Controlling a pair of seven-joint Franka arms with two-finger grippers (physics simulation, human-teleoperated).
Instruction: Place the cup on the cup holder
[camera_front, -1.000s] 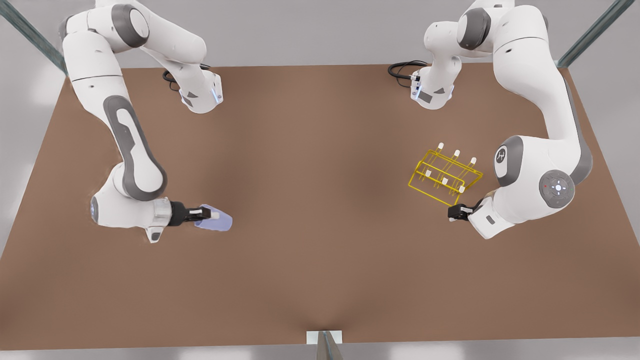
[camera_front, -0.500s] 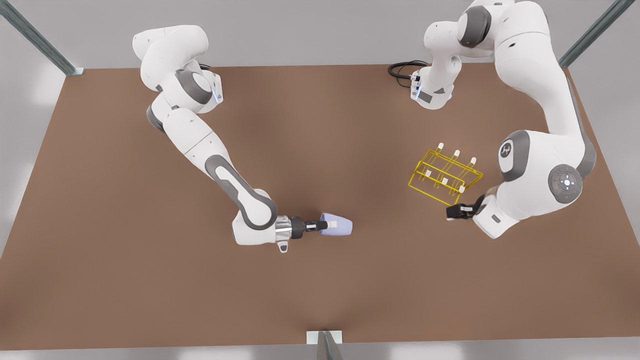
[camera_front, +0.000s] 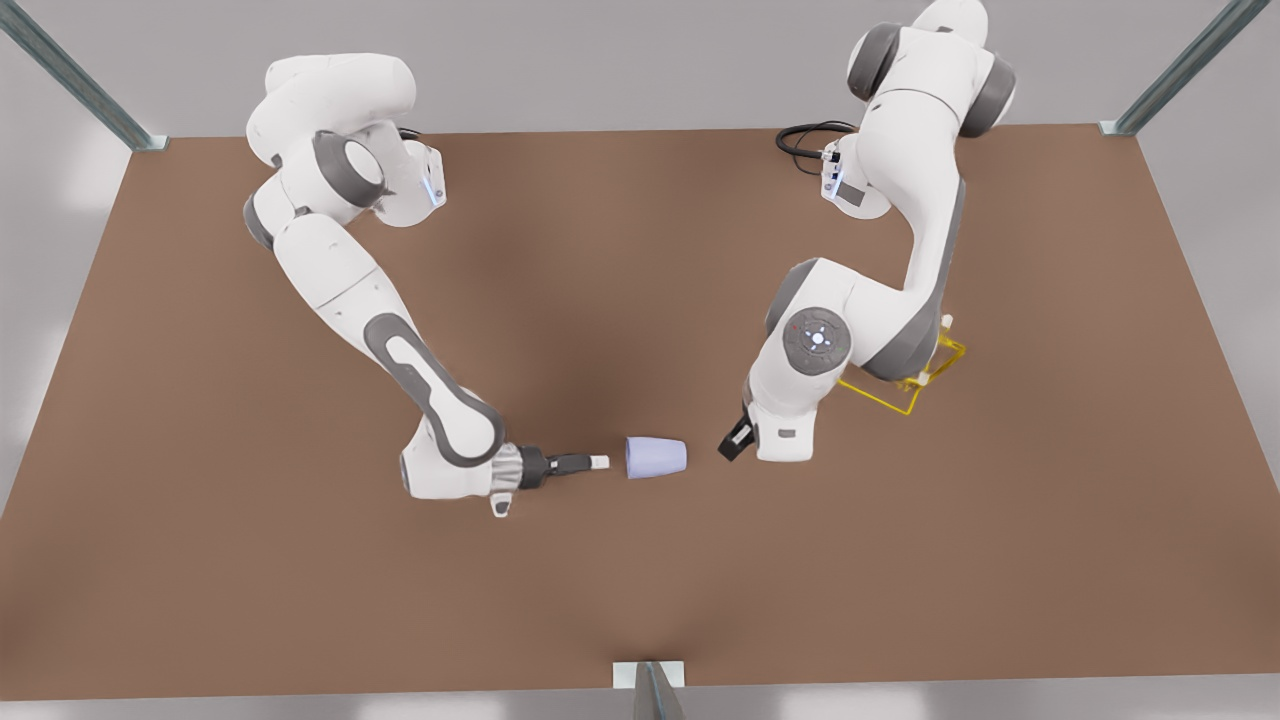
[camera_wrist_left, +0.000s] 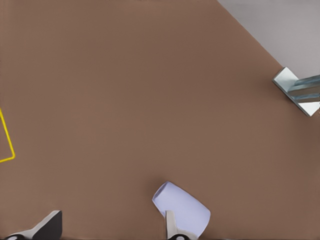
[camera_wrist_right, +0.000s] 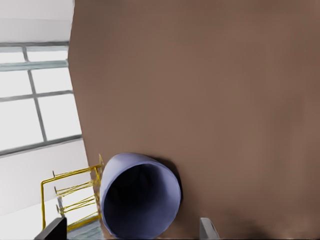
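Cup (camera_front: 656, 457): lies on its side on the table (camera_front: 640, 580), free, mouth toward the open right gripper (camera_front: 597, 462) just beside it. The open left gripper (camera_front: 733, 445) is near its base, with the holder (camera_front: 905, 400) beyond. Advice: left gripper should straddle the cup wall squarely before closing, so the cup does not roll. No writing legible.

The cup (camera_front: 656, 457) lies on its side on the surface (camera_front: 640, 600), near its middle, between the two grippers. The right gripper (camera_front: 598, 462) is just beside the cup's open end, on the front view's left, not touching it. The left gripper (camera_front: 733, 443) is near the closed end, on the front view's right. The cup holder (camera_front: 905, 395) stands farther right, partly behind the left arm.
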